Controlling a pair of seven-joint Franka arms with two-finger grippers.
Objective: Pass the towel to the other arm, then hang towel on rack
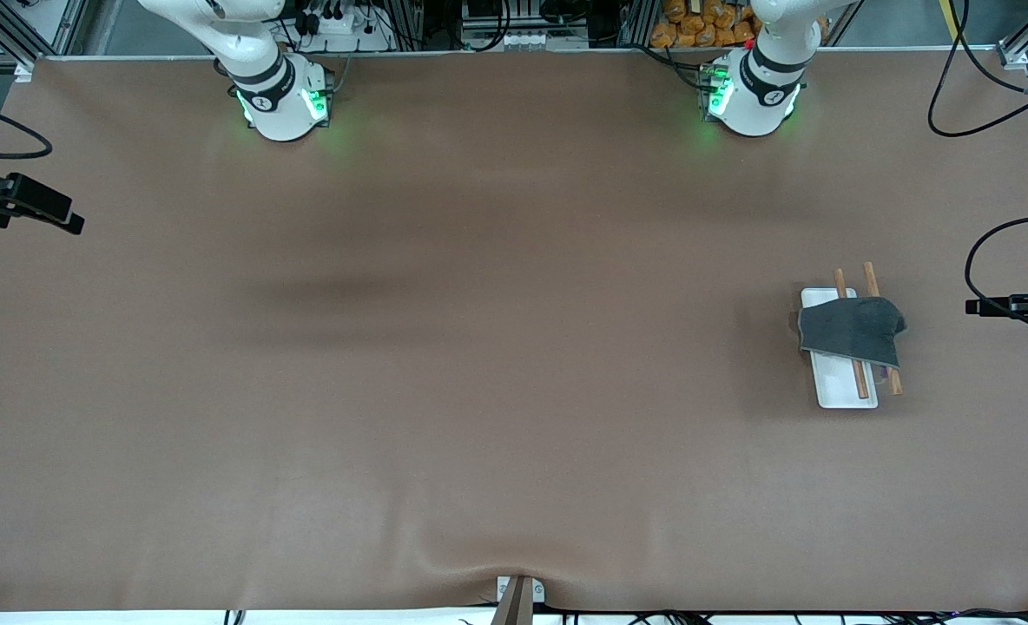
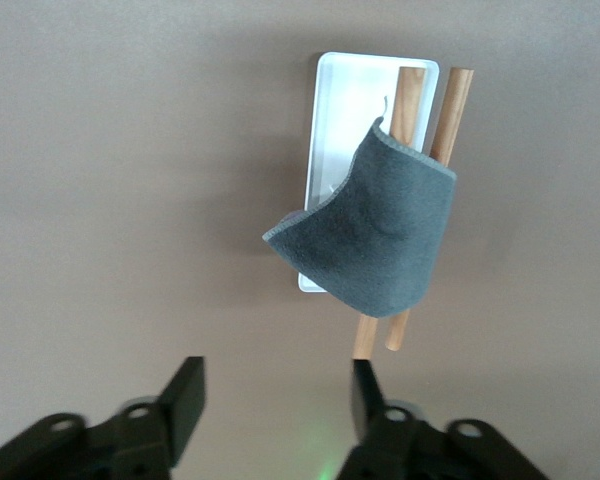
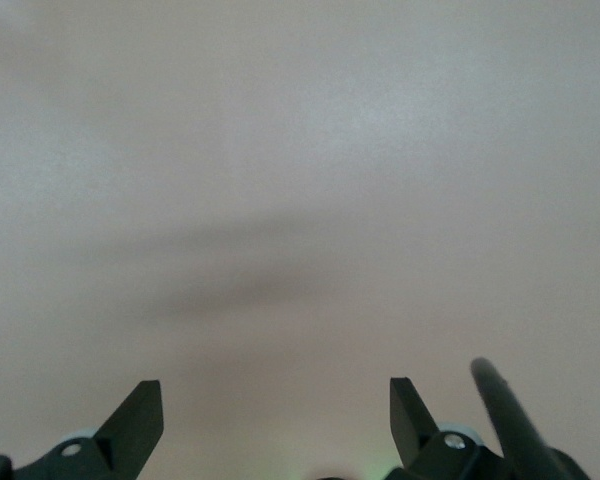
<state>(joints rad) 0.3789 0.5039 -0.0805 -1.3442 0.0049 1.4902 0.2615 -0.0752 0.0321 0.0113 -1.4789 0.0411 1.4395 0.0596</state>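
The dark grey towel (image 1: 853, 332) hangs draped over the two brown rods of the rack (image 1: 831, 392), which stands on its white base toward the left arm's end of the table. In the left wrist view the towel (image 2: 380, 235) lies over the rods above the white base of the rack (image 2: 340, 100). My left gripper (image 2: 273, 395) is open and empty, high above the table, apart from the towel. My right gripper (image 3: 275, 405) is open and empty over bare table. Both grippers show in the front view.
The brown table (image 1: 479, 347) is bare around the rack. My black grippers hang over both ends of the table (image 1: 23, 204) (image 1: 1022, 305). The table's cover ripples near the front edge (image 1: 514, 569).
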